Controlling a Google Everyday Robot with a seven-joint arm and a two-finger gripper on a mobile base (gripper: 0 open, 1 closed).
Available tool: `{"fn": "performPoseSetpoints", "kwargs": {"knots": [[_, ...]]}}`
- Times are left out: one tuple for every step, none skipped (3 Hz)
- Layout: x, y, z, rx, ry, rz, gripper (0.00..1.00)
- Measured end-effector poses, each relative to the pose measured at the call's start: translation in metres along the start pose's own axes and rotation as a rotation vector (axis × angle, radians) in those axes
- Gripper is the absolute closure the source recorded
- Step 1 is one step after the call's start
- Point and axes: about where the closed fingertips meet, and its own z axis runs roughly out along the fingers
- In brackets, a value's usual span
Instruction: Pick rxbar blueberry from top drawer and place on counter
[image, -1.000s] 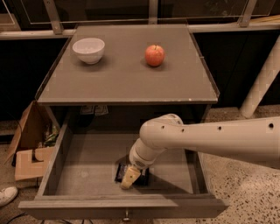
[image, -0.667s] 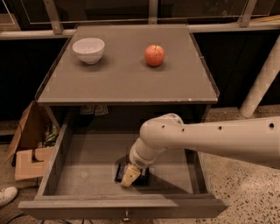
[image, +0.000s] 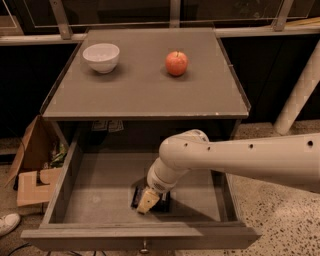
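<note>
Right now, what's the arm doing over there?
The robot's arm reaches into the open top drawer, with the gripper low over the rxbar blueberry, which lies flat near the drawer's front. The bar is not yet lifted out. The counter above holds a white bowl and a red apple.

the counter (image: 140, 97) carries a white bowl (image: 101, 56) and an apple (image: 176, 63), the gripper (image: 146, 202) low inside the top drawer (image: 97, 187).
</note>
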Motion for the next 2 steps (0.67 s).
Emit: {"fn": "performPoseSetpoints", "kwargs": {"knots": [[-0.0001, 0.0, -0.0002, 0.0, 0.0, 0.0, 1.0], [-0.0036, 0.0006, -0.0085, 0.0, 0.0, 0.0, 1.0]]}}
